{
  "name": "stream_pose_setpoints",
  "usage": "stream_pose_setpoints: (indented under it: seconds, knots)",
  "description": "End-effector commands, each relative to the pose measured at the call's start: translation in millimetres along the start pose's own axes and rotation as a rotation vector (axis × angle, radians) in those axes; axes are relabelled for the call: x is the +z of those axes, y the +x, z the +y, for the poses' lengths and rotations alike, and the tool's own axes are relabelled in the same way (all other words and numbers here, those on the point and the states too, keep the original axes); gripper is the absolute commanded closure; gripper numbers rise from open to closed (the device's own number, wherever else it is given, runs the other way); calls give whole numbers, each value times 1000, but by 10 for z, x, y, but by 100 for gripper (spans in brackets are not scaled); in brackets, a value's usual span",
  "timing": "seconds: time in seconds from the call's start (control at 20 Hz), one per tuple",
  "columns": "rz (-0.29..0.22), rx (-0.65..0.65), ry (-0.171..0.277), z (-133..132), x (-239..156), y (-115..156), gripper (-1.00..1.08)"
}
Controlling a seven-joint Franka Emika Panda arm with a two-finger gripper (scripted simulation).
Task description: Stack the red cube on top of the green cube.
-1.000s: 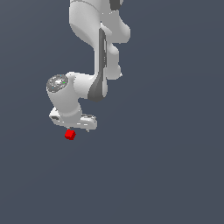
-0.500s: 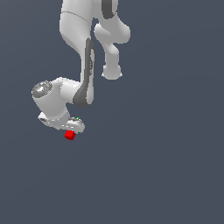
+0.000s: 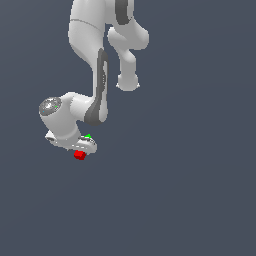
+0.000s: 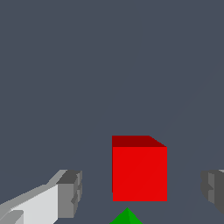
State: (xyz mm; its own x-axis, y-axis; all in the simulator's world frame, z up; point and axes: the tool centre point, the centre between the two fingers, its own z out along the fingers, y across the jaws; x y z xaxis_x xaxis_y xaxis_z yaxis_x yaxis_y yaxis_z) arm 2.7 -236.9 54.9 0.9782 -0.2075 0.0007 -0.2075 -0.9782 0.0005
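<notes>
In the exterior view the white jointed robot arm [image 3: 95, 65] bends down from the upper edge of the picture, where its upper links are cut off, and its white gripper [image 3: 82, 148] sits low toward the exterior view's left, over the plain dark grey-blue floor [image 3: 190, 190]. The fingers themselves are too small and too crowded by the wrist housing to make out there. Just below the gripper the small plain bright-red cube [image 3: 79, 155] peeks out, only partly visible. The small plain bright-green cube [image 3: 88, 136] shows as a tiny sliver against the wrist body, the rest hidden behind the arm (its position on the floor cannot be read from this view).

The wrist view is clearer. The red cube [image 4: 139, 173] sits between the two grey finger pads [image 4: 70, 192], with clear gaps of floor on both sides, so the gripper [image 4: 142, 190] is spread wide and grasping nothing. One finger is cut off by the picture's edge. Only the pointed top corner of the green cube [image 4: 127, 217] is visible at the frame's border, close beside the red cube; whether the two touch cannot be told
</notes>
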Motion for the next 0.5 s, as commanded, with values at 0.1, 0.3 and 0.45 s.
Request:
stream_pose_setpoints:
  seconds: [0.1,0.3,0.45]
  knots:
    - [-1,0,0,0,233,-9,-92]
    - [-1,0,1,3,341,-3,-92]
    - [-1,0,1,5,350,5,-92]
